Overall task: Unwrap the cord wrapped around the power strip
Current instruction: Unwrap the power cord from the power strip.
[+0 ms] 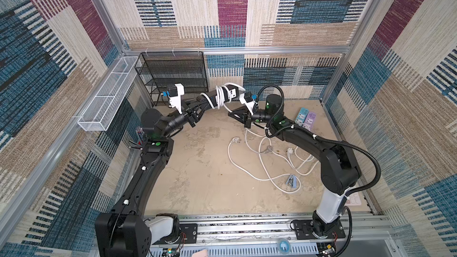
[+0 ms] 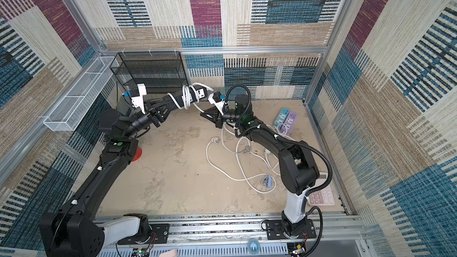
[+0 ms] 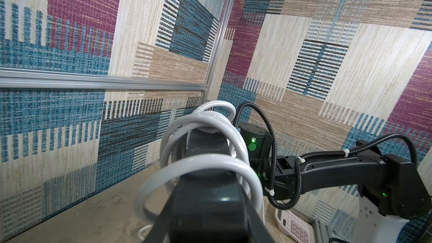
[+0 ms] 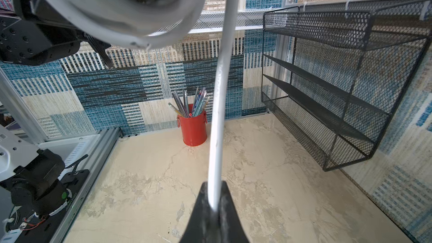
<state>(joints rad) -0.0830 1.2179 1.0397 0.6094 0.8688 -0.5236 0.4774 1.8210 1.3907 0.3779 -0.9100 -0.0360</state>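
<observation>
My left gripper point(image 1: 200, 103) point(image 2: 168, 102) is shut on one end of the black power strip point(image 1: 209, 95) point(image 2: 176, 96) and holds it raised above the table near the back wall. The white cord point(image 1: 219, 95) point(image 2: 186, 96) circles the strip in several loose loops. From those loops a single strand runs down into my right gripper point(image 1: 230, 114) point(image 2: 201, 114), which is shut on it just below the strip's far end. The right wrist view shows that strand of cord point(image 4: 221, 90) pinched between the fingertips of the right gripper point(image 4: 214, 195). In the left wrist view the power strip point(image 3: 208, 197) fills the jaws and the cord point(image 3: 203, 122) coils round it.
A black mesh shelf point(image 1: 173, 75) and a white wire basket point(image 1: 108, 95) hang at the back left. A red pen cup point(image 4: 194, 125) stands by the left arm. Pastel power strips point(image 1: 305, 117), loose white cords point(image 1: 262, 164), a clip point(image 1: 290, 180) and a pink calculator point(image 2: 321, 197) lie at the right.
</observation>
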